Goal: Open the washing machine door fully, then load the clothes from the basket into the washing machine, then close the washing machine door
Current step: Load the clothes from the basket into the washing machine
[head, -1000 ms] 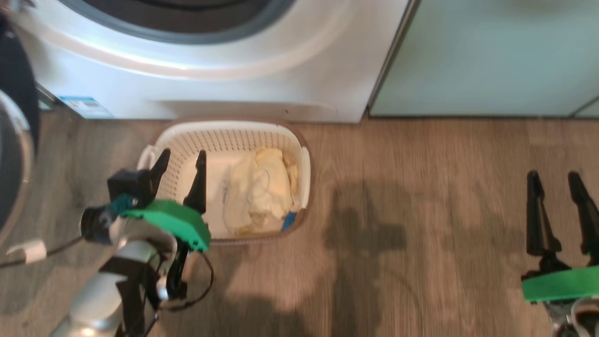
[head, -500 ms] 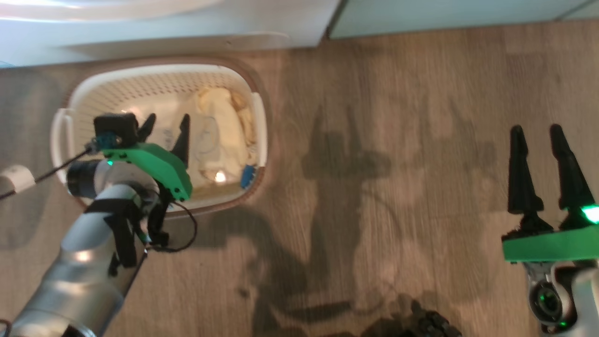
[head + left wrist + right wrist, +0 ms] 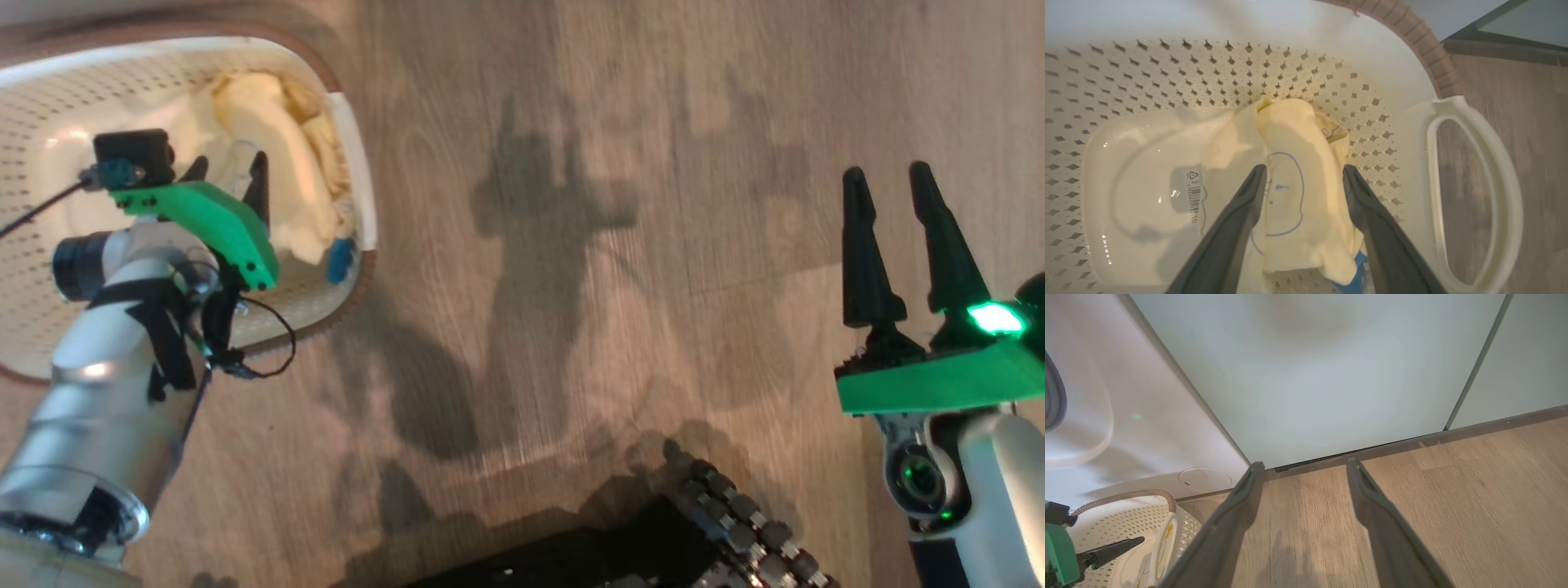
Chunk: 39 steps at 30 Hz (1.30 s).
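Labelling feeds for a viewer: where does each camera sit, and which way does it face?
Head view: on the head, looking down at floor and basket; left gripper, right gripper.
Left wrist view: left wrist, looking into the basket at the clothes; own jaws.
Right wrist view: right wrist, facing cabinet door and washing machine; own jaws.
Shared: the basket, in all three.

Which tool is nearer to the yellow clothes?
Left. The left tool hangs open over the clothes in the basket; the right tool is far aside, above the floor.
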Tool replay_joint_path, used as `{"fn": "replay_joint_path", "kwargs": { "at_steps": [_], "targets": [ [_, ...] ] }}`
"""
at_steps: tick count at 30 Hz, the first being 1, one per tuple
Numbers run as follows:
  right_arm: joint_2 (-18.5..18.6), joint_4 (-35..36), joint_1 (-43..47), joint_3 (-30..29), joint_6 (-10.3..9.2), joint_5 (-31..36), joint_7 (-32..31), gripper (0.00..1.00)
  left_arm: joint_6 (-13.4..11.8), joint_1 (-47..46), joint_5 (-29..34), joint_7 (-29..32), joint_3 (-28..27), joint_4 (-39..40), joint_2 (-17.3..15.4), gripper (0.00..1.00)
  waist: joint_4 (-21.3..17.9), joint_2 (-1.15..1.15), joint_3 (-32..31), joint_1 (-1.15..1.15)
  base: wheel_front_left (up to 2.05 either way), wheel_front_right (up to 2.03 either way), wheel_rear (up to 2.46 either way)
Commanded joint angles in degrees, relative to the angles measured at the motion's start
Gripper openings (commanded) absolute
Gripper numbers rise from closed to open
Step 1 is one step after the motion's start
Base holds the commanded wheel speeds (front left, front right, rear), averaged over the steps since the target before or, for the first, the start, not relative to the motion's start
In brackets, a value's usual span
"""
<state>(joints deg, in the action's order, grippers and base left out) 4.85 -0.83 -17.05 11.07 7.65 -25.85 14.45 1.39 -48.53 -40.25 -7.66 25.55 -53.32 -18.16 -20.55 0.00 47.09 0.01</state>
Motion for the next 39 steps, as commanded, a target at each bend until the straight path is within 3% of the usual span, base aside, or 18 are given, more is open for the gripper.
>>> {"fn": "replay_joint_path", "kwargs": {
  "at_steps": [1, 11, 24, 25, 28, 39],
  "targets": [
    [0.28, 1.48, 0.52, 0.94, -0.16, -0.42, 0.51, 1.0, 0.25, -0.45, -0.36, 0.21, -1.71, -0.12, -1.98, 1.0, -1.77, 0.0, 1.89, -0.01, 0.0, 0.0, 0.0],
    [-0.51, 1.86, -1.56, 3.26, -0.16, -2.17, 0.53, 1.0, 2.75, -5.68, -0.97, 3.23, -1.23, -7.31, -3.44, 1.0, -5.5, 0.0, 6.89, -0.01, 0.0, 0.0, 0.0],
    [-0.78, 2.84, -0.72, 3.19, -0.16, -2.34, 0.54, 1.0, 2.47, -10.13, -1.17, 8.14, -0.03, -15.6, -2.46, 1.0, -5.94, 0.0, 9.43, -0.01, 0.0, 0.0, 0.0],
    [-0.75, 2.9, -0.67, 3.16, -0.16, -2.29, 0.54, 1.0, 2.61, -10.32, -1.28, 8.23, 0.0, -15.94, -2.31, 0.93, -5.89, 0.0, 9.47, -0.01, 0.0, 0.0, 0.0],
    [-0.62, 3.13, -0.66, 2.98, -0.16, -2.19, 0.54, 1.0, 2.49, -10.8, -1.05, 8.49, 0.48, -16.89, -1.85, 0.02, -5.69, 0.0, 9.58, -0.01, 0.0, 0.0, 0.0],
    [-0.51, 3.0, -1.98, 2.81, -0.16, -1.93, 0.54, 1.0, 2.53, -10.98, -1.65, 4.93, 0.27, -18.45, -2.18, 0.0, -5.35, 0.0, 9.13, -0.01, 0.0, 0.0, 0.0]
  ]
}}
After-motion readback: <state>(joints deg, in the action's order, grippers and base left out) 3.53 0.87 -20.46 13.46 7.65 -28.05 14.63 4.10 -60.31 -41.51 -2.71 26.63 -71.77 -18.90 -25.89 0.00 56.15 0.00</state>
